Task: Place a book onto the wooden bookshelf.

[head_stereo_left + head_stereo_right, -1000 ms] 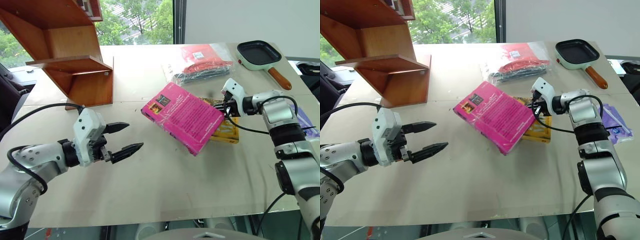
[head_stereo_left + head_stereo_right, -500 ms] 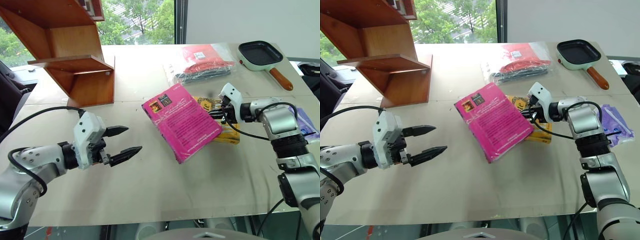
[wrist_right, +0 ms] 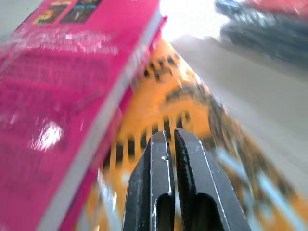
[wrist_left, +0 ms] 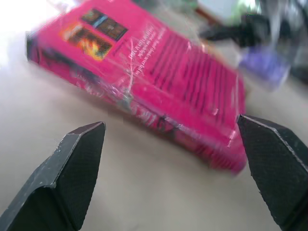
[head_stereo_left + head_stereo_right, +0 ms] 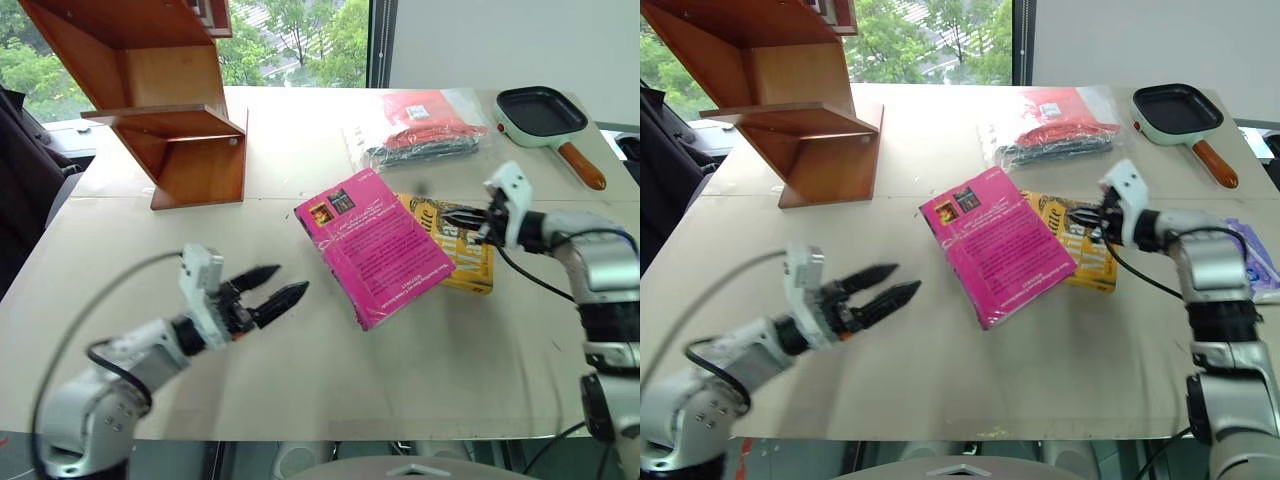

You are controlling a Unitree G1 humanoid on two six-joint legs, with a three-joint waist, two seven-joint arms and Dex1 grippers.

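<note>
The bright pink book (image 5: 375, 245) lies flat at the table's middle, its right edge resting on a yellow book (image 5: 462, 252). My left gripper (image 5: 288, 280) is open, level, a short way left of the pink book and pointing at it; in the left wrist view its two fingers (image 4: 77, 168) frame the book's (image 4: 168, 72) long side. My right gripper (image 5: 452, 214) is shut on nothing, its tip over the yellow book (image 3: 163, 96) just right of the pink book's (image 3: 62, 91) edge. The wooden bookshelf (image 5: 170, 100) stands at the far left of the table.
A plastic bag with red contents (image 5: 425, 125) lies behind the books. A frying pan with a brown handle (image 5: 542, 112) sits at the far right corner. A purple packet (image 5: 1257, 262) lies by the right edge. Bare tabletop (image 5: 300, 180) stretches between the shelf and the books.
My right gripper has drawn back to the right, off the pink book, which has turned and settled flat. My left gripper has rolled but stayed about where it was. The camera also shifted.
</note>
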